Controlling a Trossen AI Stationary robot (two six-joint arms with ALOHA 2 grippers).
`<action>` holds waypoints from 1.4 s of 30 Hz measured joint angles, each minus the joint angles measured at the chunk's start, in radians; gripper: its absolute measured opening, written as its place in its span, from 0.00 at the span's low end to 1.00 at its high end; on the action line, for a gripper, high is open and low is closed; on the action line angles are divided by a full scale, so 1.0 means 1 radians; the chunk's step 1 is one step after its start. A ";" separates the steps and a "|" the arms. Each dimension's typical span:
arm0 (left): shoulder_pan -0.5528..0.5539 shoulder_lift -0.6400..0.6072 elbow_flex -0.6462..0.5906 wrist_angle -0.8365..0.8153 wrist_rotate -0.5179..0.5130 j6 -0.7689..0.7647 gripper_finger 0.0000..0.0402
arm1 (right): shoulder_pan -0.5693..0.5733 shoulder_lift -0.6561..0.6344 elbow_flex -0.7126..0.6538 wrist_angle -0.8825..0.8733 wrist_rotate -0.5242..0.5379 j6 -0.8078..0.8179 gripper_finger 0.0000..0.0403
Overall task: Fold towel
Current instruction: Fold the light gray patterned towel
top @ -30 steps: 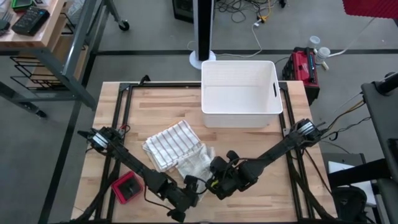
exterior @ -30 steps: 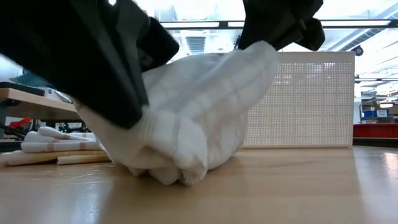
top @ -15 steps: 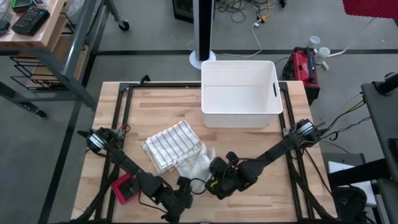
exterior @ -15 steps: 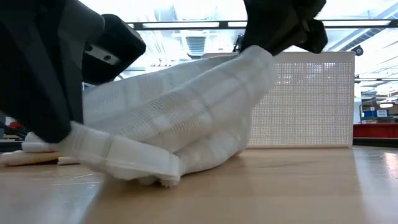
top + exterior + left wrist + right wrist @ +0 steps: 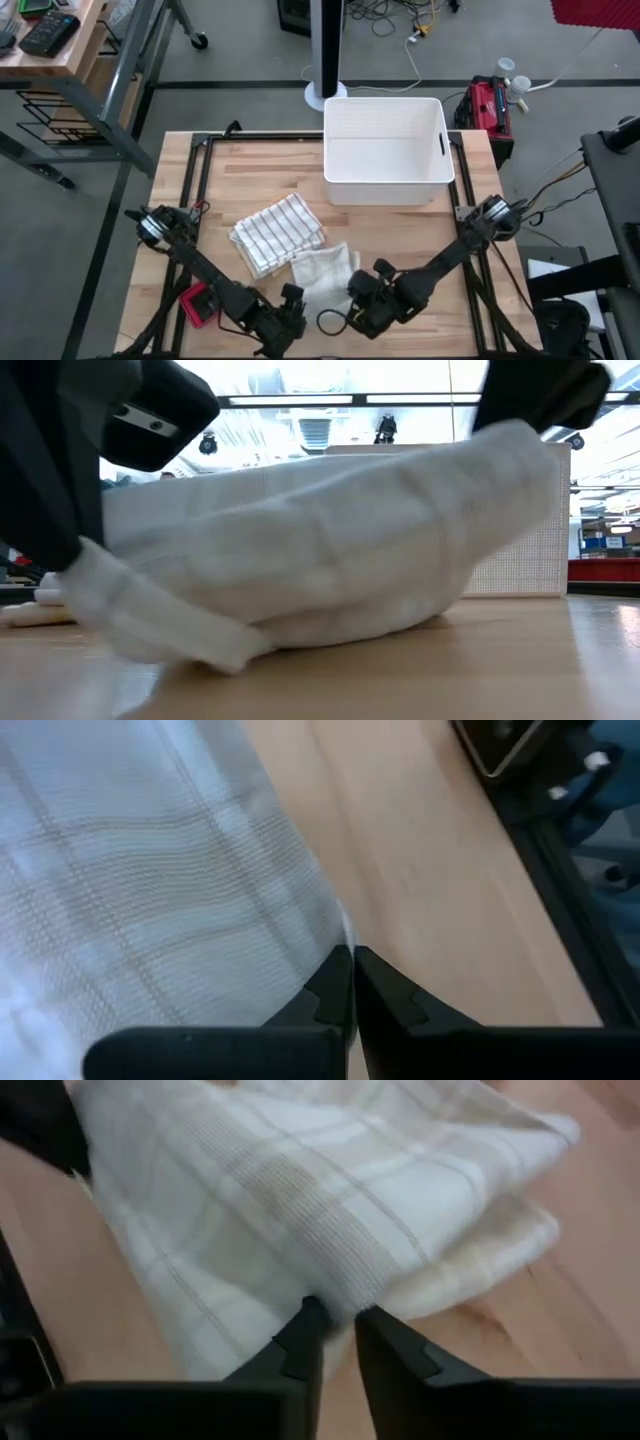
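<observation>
High view showed the white towel [image 5: 322, 275], bunched a second before, drawn out flatter at the table's [image 5: 400, 235] near edge, left gripper [image 5: 291, 300] pinching one corner, right gripper [image 5: 357, 297] loosening on the other, readying a fold.

Towel [image 5: 322, 272] lying near the table's [image 5: 400, 230] front edge between both grippers, left gripper [image 5: 291, 305] sitting at its left corner, right gripper [image 5: 357, 300] at its right, second towel [image 5: 275, 232] lying just behind, seemingly touching, bin [image 5: 386, 150] standing farther back.
</observation>
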 joint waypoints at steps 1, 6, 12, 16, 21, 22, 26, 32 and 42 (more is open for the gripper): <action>-0.004 0.000 0.000 0.002 0.000 0.000 0.00 | 0.006 0.000 0.000 -0.011 -0.008 0.000 0.15; -0.019 0.000 0.000 0.024 0.000 -0.013 0.00 | 0.040 0.000 0.000 -0.020 -0.033 0.004 0.26; -0.021 0.000 0.000 0.137 0.001 0.026 0.00 | 0.058 -0.001 0.013 0.022 0.150 0.059 0.29; -0.020 0.000 0.000 0.161 0.040 0.039 0.00 | 0.037 0.009 0.012 0.126 0.239 -0.002 0.25; -0.021 0.000 -0.006 0.154 0.054 0.002 0.00 | 0.001 0.072 0.011 0.210 0.163 -0.066 0.16; -0.021 0.000 -0.006 0.150 0.055 0.000 0.00 | -0.006 0.089 0.011 0.221 0.143 -0.067 0.14; -0.021 0.000 -0.008 0.150 0.060 -0.015 0.00 | -0.030 0.152 0.011 0.218 0.029 -0.052 0.07; -0.021 0.028 -0.019 0.103 0.267 -0.167 0.00 | -0.048 0.194 0.011 0.111 -0.076 -0.002 0.01; -0.041 0.027 -0.023 0.109 0.322 -0.414 0.03 | -0.049 0.195 0.012 0.088 -0.073 0.000 0.00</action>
